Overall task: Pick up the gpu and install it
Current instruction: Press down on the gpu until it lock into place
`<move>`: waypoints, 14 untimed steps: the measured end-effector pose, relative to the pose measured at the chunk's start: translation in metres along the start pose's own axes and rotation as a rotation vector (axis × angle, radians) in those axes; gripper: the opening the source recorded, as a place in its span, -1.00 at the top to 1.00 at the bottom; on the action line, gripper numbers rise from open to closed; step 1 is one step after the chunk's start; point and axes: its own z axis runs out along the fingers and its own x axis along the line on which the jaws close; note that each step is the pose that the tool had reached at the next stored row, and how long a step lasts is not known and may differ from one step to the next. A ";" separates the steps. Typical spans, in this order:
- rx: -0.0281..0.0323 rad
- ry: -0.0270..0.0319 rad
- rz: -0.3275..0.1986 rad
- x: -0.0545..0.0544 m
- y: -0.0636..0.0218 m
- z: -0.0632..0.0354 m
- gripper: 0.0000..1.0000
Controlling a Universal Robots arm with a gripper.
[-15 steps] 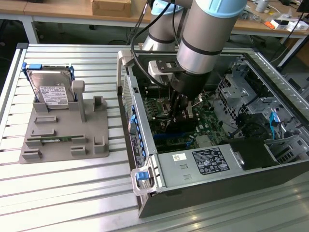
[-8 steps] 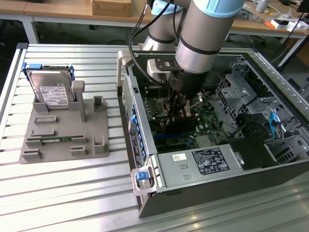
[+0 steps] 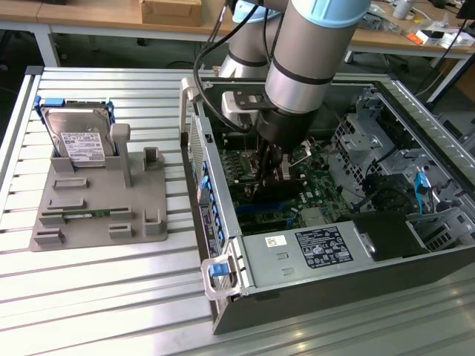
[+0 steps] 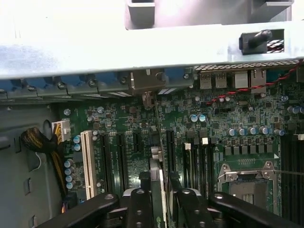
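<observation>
The gpu [image 4: 159,180] is held edge-on by the closed gripper [image 4: 159,192] above the motherboard [image 4: 228,118] (insertion step); slot alignment is needed.

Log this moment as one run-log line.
stage: gpu insertion | gripper: shut on gpu, card held edge-on | location: inside open computer case, over motherboard slots | hard drive: in gray holder outside case

Slatted metal worktop [image 3: 96,297]: carries everything.
Open grey computer case [image 3: 312,289]: toward the exterior view's right.
Grey moulded parts holder [image 3: 96,215]: toward the exterior view's left, apart from the case.
Silver hard drive with white label [image 3: 78,137]: upright in the holder's far slot.
Hand [image 3: 271,174]: down inside the case, above the green motherboard [image 4: 199,133].
Green gpu card [image 4: 159,175]: edge-on between the fingers [image 4: 138,209], over the expansion slots.
</observation>
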 end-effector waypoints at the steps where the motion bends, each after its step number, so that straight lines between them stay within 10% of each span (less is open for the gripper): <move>1: 0.0000 -0.0001 0.000 0.000 -0.0001 0.0000 0.49; 14: -0.0003 -0.0003 0.018 0.007 -0.0059 -0.0157 0.49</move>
